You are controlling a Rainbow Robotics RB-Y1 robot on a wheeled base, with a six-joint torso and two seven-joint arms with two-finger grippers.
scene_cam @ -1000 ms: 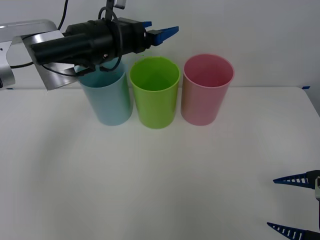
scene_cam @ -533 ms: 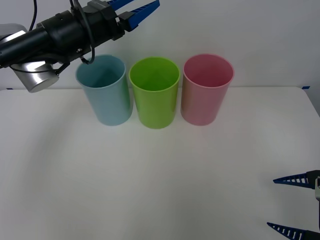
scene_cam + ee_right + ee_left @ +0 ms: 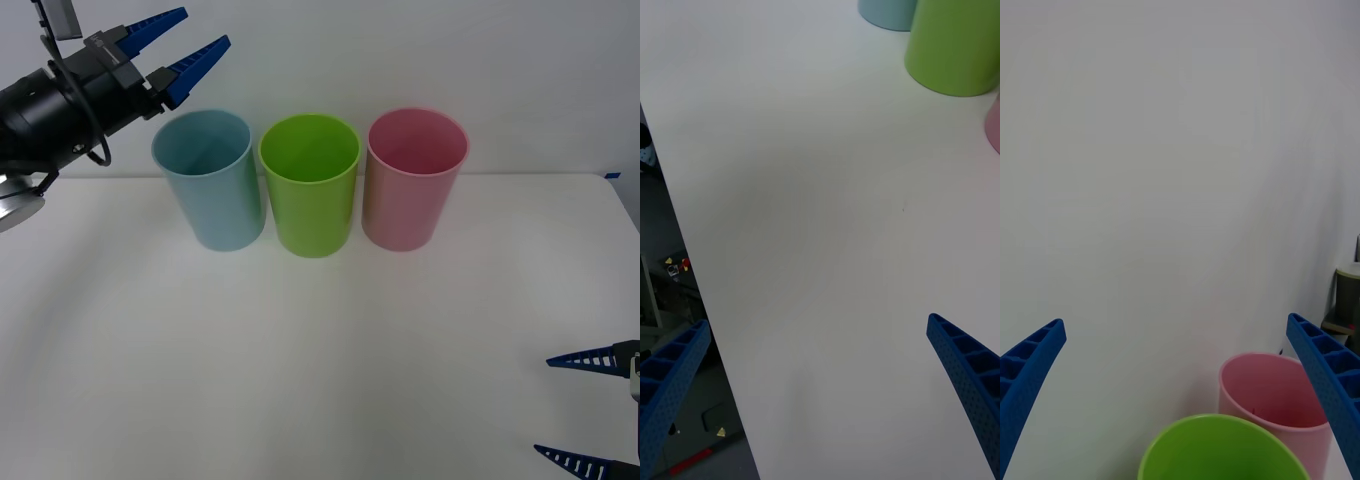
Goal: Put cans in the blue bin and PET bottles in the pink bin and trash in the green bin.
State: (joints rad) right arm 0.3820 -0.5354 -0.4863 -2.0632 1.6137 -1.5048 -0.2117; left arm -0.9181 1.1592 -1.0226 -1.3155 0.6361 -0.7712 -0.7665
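At the table's far edge stood the blue bin [image 3: 210,190], the green bin [image 3: 309,183] and the pink bin [image 3: 412,177] in a touching row, upright; judged light, smooth, rigid, best gripped at the rim. Left gripper [image 3: 178,48], jaws apart and empty, hung above and behind the blue bin; right gripper [image 3: 582,410], jaws wide, sat well apart at the table's [image 3: 300,380] near corner.

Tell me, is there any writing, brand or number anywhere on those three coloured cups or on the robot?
None can be read.
The blue bin, green bin and pink bin are plain.
The left gripper and right gripper, both with jaws open, bear no readable lettering.
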